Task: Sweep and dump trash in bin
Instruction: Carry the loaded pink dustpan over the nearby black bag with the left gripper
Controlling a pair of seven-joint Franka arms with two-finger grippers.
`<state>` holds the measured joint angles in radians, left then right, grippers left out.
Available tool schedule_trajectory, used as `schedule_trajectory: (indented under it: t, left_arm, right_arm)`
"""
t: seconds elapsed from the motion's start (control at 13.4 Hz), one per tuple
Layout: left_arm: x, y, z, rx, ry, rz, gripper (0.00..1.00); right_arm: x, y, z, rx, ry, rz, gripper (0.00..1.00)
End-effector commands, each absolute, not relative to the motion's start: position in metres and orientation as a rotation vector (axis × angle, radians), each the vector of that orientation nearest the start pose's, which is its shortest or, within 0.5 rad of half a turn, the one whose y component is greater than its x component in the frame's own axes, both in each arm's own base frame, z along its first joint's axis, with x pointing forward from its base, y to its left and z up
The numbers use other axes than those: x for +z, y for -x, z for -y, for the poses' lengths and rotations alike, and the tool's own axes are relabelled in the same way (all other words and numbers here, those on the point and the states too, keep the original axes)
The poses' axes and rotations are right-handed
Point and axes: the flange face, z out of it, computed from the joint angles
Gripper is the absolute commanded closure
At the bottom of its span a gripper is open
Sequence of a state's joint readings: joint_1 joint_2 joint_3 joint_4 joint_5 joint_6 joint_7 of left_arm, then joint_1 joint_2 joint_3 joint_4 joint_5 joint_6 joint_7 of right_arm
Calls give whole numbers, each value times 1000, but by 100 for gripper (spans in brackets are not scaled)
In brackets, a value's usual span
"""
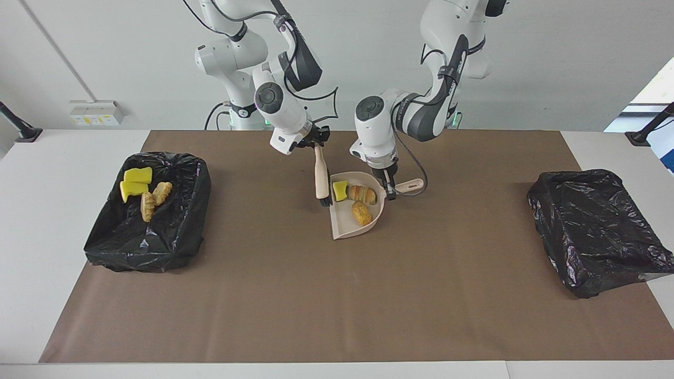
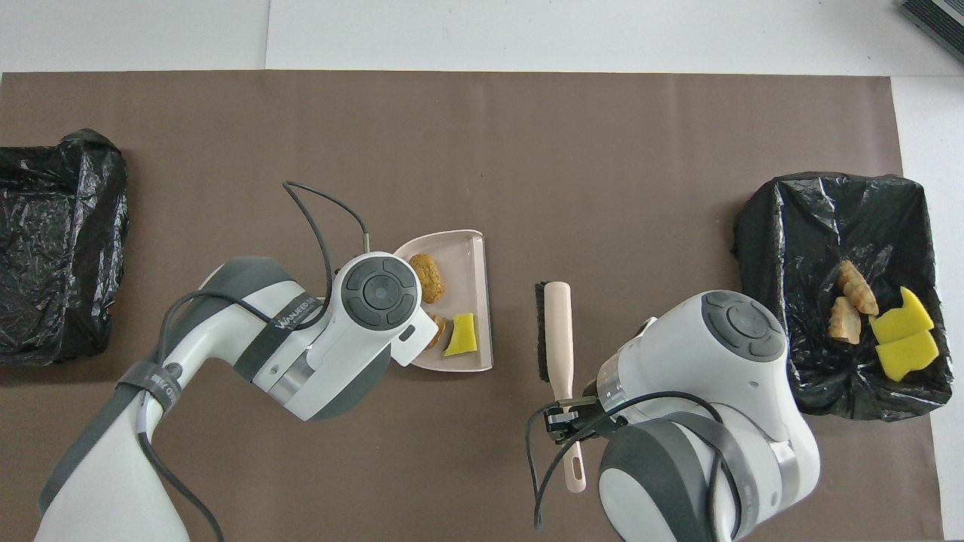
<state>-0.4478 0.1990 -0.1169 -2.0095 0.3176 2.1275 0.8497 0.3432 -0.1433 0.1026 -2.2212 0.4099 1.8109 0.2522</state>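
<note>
The left gripper (image 1: pixel 390 190) is clamped on the handle of the dustpan (image 1: pixel 342 227), near the middle of the mat (image 1: pixel 337 305) and toward the robots' edge. The pan looks lifted slightly off the mat, though the views do not settle whether it touches. Three scraps of trash lie in the pan: a yellow sponge wedge (image 1: pixel 340 190) at the open lip on the robots' side, an orange-striped croissant piece (image 1: pixel 362 193) just beside it, touching or nearly so, and a brown nugget (image 1: pixel 361 213) deeper in, farther from the robots. In the overhead view the left wrist hides most of the croissant piece, while the wedge (image 2: pixel 461 336) and nugget (image 2: pixel 427 278) show clearly.

The right gripper (image 1: pixel 317 143) is closed on the handle of the brush (image 1: pixel 320 179), held above the mat just beside the pan's open lip, on the side toward the right arm's end. The brush is held well tilted, bristles sideways, clear of the pan.

At the right arm's end of the mat sits a bin (image 1: pixel 179 237) lined with black plastic. It holds four scraps: two yellow wedges (image 1: pixel 136 181) by the outer wall and two croissant pieces (image 1: pixel 155 197) beside them. A second black-lined bin (image 1: pixel 600 231) stands at the left arm's end, straddling the mat's edge.
</note>
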Motion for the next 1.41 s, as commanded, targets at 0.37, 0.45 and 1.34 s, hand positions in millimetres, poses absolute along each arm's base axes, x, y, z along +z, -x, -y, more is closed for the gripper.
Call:
schedule_trajectory:
  t: [0.37,0.45,1.34]
  left_arm:
    - [420,-568,146,72,2082,-2024,100]
    - [434,-581,117,45,2132,-1966,100]
    - [508,-630,-226,-35,2278,-1891,100]
  right_arm:
    - [430,-344,-342,619,2972,13,100]
    - [429,-331,-353,629,2984,26,100]
    - [349,-260,-418,627,3070,-21,100]
